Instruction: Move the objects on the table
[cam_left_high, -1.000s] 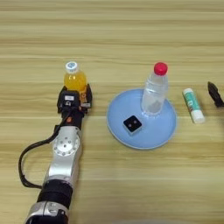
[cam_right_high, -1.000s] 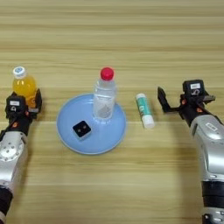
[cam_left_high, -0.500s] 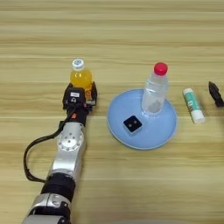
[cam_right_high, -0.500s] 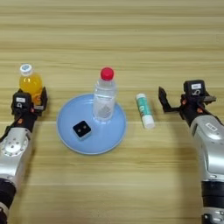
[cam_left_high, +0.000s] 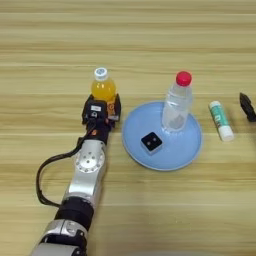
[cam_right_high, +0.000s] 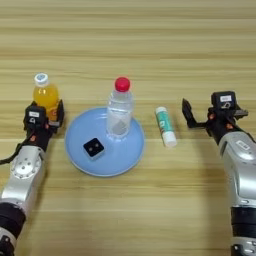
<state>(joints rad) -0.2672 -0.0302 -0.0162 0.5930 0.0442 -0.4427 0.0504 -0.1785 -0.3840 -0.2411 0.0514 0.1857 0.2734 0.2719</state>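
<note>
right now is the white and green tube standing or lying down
Lying down: the white-and-green stick tube rests lengthwise on the table, right of the blue plate.

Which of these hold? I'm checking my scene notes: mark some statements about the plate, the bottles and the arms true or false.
1. The clear bottle stands upright on the blue plate. True.
2. The black block lies on bare wood. False: it lies on the plate.
3. The left gripper is at the orange bottle. True.
4. The stick tube lies on the plate. False: on the table, right of it.
5. The right gripper holds the tube. False: it is apart.
</note>
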